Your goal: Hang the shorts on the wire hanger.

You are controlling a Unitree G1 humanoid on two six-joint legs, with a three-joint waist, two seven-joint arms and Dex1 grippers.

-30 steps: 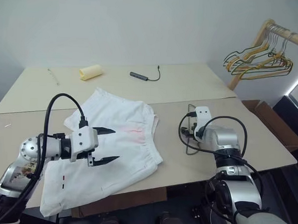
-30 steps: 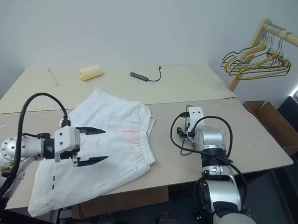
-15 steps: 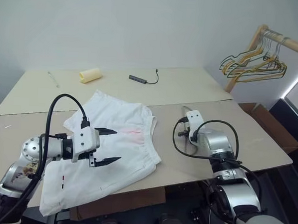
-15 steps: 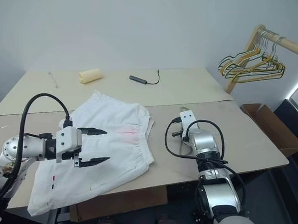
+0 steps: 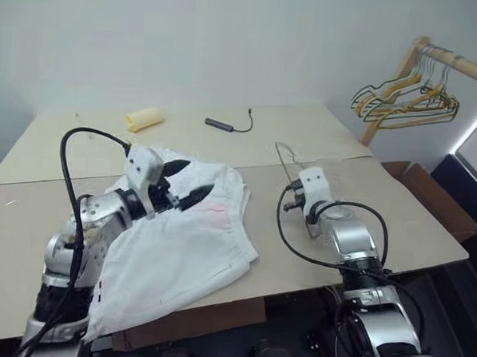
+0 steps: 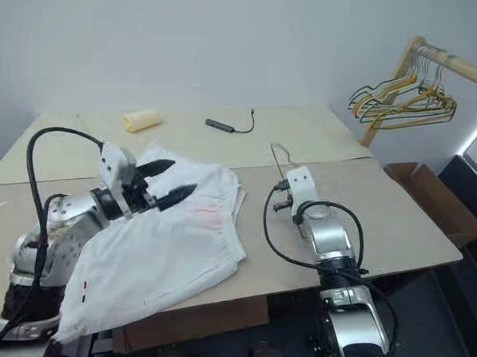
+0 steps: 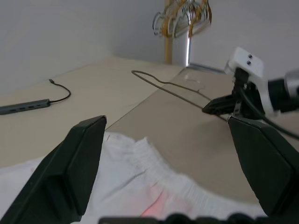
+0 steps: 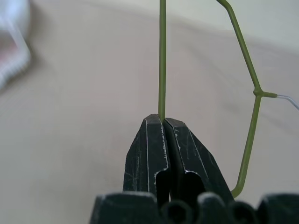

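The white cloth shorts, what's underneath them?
The white cloth shorts lie on the beige table, one leg drooping past its front edge. Whether anything lies beneath the cloth is hidden.

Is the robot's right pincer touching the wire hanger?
Touching. In the right wrist view, the right pincer is shut on the wire hanger, whose thin green wire runs straight out from between the two black fingertips.

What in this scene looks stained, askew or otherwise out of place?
The shorts carry a faint pink smudge near the waistband and lie rumpled, one leg hanging over the table's front edge. Nothing else stands out.
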